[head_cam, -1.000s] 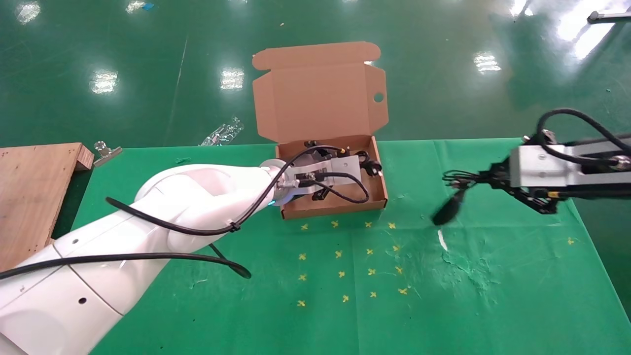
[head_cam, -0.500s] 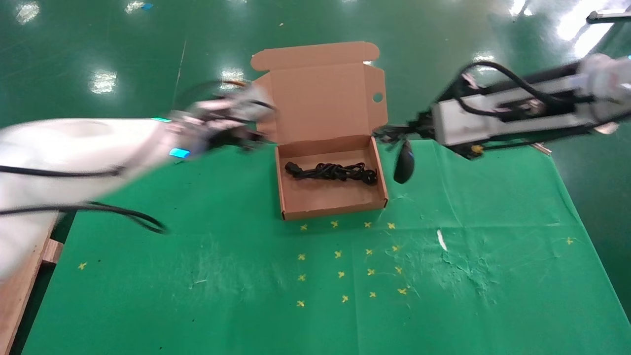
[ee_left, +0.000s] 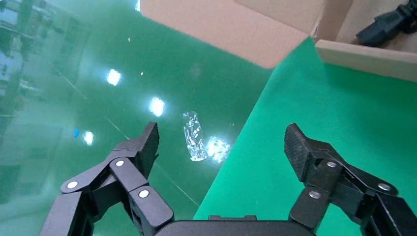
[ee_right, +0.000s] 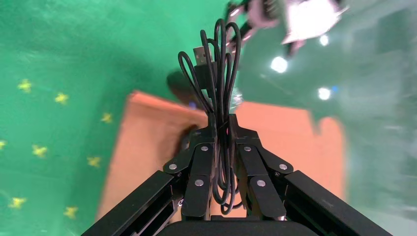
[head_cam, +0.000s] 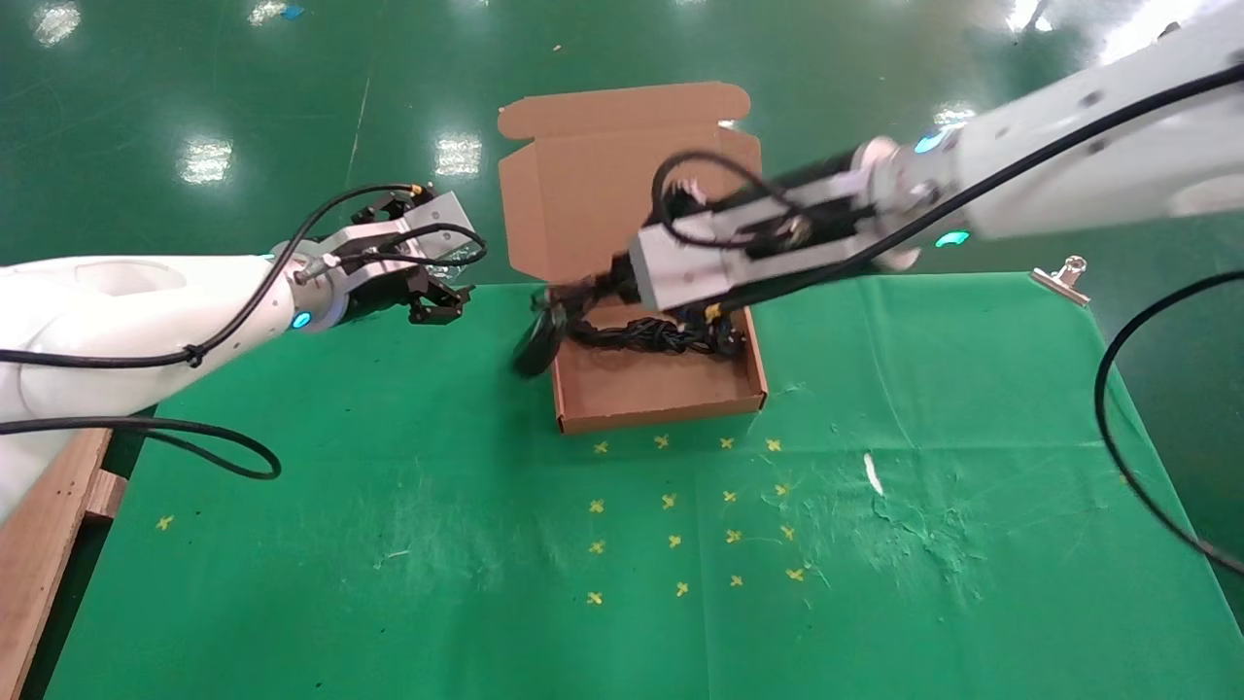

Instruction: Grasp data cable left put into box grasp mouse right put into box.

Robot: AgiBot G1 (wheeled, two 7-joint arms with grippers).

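Observation:
The brown cardboard box [head_cam: 656, 408] stands open on the green cloth, lid folded back. The coiled black data cable [head_cam: 649, 336] lies inside it; its plug shows in the left wrist view [ee_left: 387, 25]. My right gripper [head_cam: 595, 288] reaches across the box and is shut on the mouse's bundled thin cord [ee_right: 217, 64]. The black mouse [head_cam: 537, 340] dangles from that cord at the box's left wall, just outside it. My left gripper [head_cam: 434, 295] is open and empty, left of the box, over the table's back edge [ee_left: 223, 142].
A wooden board [head_cam: 39, 544] lies at the far left edge. A metal clip [head_cam: 1061, 277] sits at the table's back right edge. A crinkled plastic bag [ee_left: 194, 135] lies on the floor behind the table. Yellow cross marks [head_cam: 671, 501] dot the cloth before the box.
My left gripper left the cable in the box and pulled back to the left. My right arm swung left over the box, carrying the mouse from its right side to its left wall.

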